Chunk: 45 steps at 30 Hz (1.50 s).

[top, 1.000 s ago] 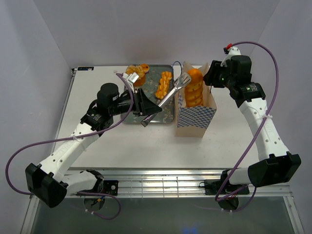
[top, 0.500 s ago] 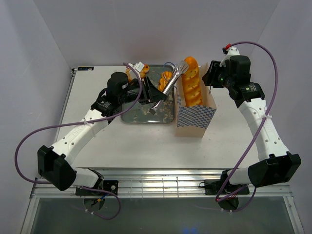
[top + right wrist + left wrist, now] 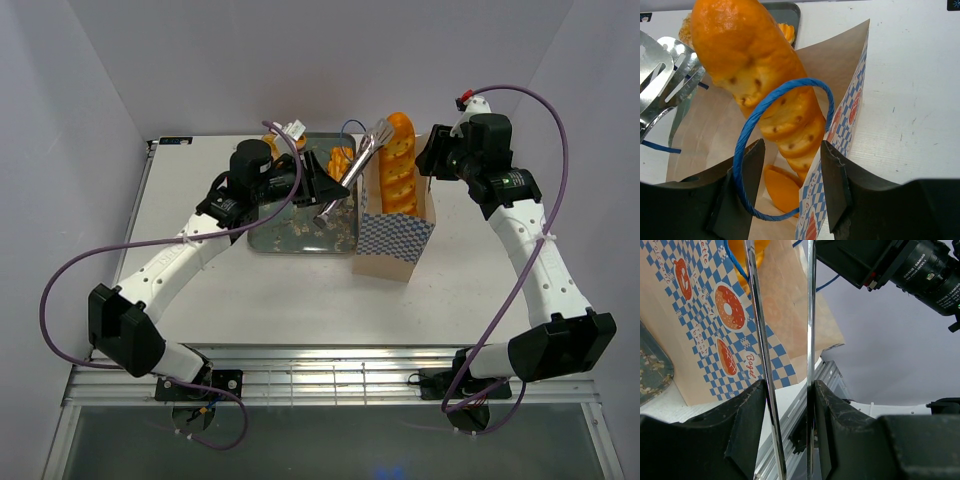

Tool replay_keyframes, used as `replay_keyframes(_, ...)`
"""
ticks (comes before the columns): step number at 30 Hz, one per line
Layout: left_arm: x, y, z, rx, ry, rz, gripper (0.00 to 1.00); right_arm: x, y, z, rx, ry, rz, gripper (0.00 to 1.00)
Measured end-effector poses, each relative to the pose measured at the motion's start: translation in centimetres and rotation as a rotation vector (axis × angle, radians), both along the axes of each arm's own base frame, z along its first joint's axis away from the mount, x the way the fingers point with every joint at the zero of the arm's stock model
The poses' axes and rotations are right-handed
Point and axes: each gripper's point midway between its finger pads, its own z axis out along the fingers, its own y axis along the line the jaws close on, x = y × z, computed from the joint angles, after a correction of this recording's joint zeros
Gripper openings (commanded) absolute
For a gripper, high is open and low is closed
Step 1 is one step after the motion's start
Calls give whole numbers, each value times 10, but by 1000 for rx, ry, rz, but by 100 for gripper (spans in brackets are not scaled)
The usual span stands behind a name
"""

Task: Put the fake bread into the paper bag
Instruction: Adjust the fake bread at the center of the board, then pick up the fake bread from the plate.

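One baguette (image 3: 760, 85) in bag (image 3: 850, 107), before parted right claw (image 3: 792, 146); left claw (image 3: 788, 387) clamped on tongs (image 3: 754, 315).

Both the left arm (image 3: 170, 265) and the right arm (image 3: 535, 250) are wearing white moulded link shells with black joint housings between them. One bulky black shoulder block (image 3: 118, 330) is sitting lower left of the top view, and a second black block (image 3: 562, 345) lower right. The left purple cable (image 3: 43, 305) is looping out at the left edge. The right purple cable (image 3: 568, 150) is arcing across the upper right. A red cap (image 3: 466, 100) is topping the right wrist and a white plug (image 3: 293, 130) the left. Along the bottom of the wrist views, the left gripper (image 3: 788, 405) and the right gripper (image 3: 790, 165) are showing chunky matte black fingers (image 3: 742, 425). A black wrist joint housing with white lettering (image 3: 927, 270) is showing upper right of the left wrist view.
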Motion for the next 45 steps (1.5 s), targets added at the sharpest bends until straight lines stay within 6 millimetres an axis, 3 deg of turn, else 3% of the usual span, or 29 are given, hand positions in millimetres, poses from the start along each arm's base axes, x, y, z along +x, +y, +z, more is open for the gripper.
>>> replay_keyframes(5,-2,7,14,-5,-51,29,53,2,-1,-3,-7,5,-2,54)
replay_keyframes(14,-40,43,84,-87,-231,87,48,4,-6,-6,-31,10,-25,54)
replay_keyframes(21,-60,67,105,-90,-297,150,47,5,-8,-7,-43,8,-33,54)
replay_keyframes(26,-61,76,102,-61,-301,180,47,5,-9,-7,-44,9,-34,54)
replay_keyframes(32,-56,88,85,11,-279,249,46,3,-9,-10,-49,21,-34,54)
replay_keyframes(41,-62,145,66,153,-281,472,44,2,-10,-10,-54,22,-35,54)
replay_keyframes(45,-67,164,42,218,-248,536,44,3,-10,-11,-56,25,-35,54)
